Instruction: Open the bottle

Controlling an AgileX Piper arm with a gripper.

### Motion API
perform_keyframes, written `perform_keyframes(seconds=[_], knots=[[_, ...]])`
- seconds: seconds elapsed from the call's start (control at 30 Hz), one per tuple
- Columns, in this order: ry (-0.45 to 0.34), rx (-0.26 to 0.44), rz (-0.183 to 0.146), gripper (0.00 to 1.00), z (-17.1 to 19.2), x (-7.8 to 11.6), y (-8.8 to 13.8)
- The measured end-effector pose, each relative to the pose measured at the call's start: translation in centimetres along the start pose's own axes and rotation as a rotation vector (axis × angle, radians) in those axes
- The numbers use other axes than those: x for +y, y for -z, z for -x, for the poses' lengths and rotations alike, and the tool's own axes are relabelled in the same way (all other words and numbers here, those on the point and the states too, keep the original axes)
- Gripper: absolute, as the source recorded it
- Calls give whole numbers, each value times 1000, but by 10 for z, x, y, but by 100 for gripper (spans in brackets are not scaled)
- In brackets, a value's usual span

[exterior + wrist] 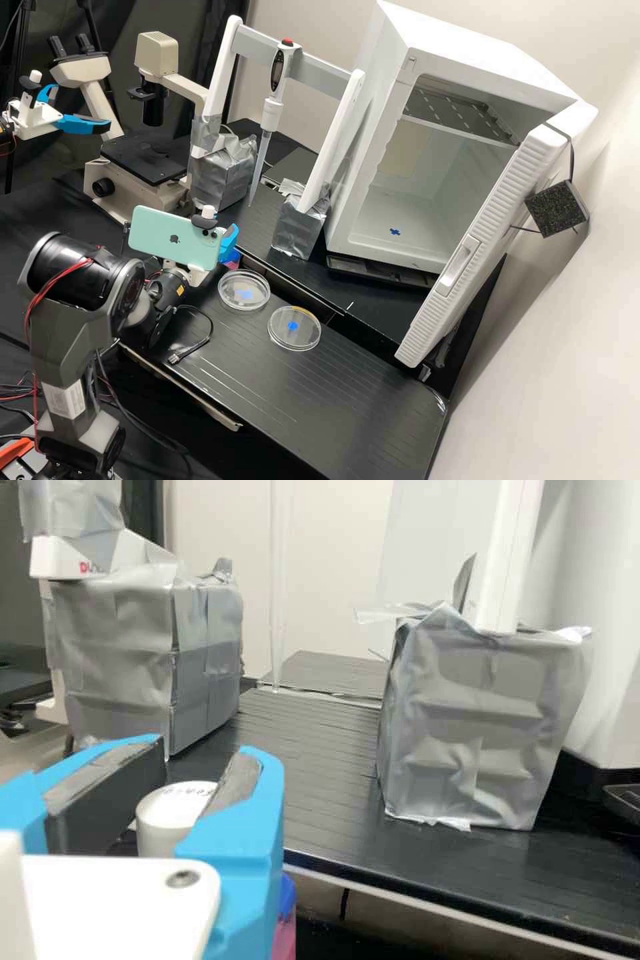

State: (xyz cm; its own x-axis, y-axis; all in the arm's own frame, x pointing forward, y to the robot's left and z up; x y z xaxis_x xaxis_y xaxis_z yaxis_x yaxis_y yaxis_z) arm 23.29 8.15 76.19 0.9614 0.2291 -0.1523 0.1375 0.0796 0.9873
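Nearest in the high view, from seven to nine o'clock, can see the dark grey arm (pixel 63 347). Next, between seven and eight, can find a short black cable (pixel 200 343) lying on the black bench (pixel 313 407). Just past six o'clock, can see a clear round dish (pixel 295 337) with a blue mark. A little beyond, at eight, can see another clear dish (pixel 233 299), apart from the first.

At nine o'clock, can see a pale green phone (pixel 160 230) mounted on the arm, and just beside it the white gripper (pixel 229 240) with blue fingers. In the wrist view, can see the gripper (pixel 205 755) with fingers closed in around a white round cap (pixel 172 815); cannot tell about contact. Can place the bottle (pixel 286 932) right at the fingers, with blue and pink parts peeping past one of them; also at nine o'clock in the high view.

Farther back, near the middle, can see a grey-wrapped block (pixel 299 230), with a second wrapped block (pixel 223 175) toward ten. Between eleven and twelve, can see an upright pipette (pixel 270 113); at ten, a microscope (pixel 133 187). Between one and two, can see a white cabinet (pixel 360 140), door (pixel 427 320) swung wide toward four.
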Motion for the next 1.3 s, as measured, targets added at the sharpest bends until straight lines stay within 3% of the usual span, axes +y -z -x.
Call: perform_keyframes(seconds=[1.3], knots=[[16, 5, 18, 0, -2, 7, 1]])
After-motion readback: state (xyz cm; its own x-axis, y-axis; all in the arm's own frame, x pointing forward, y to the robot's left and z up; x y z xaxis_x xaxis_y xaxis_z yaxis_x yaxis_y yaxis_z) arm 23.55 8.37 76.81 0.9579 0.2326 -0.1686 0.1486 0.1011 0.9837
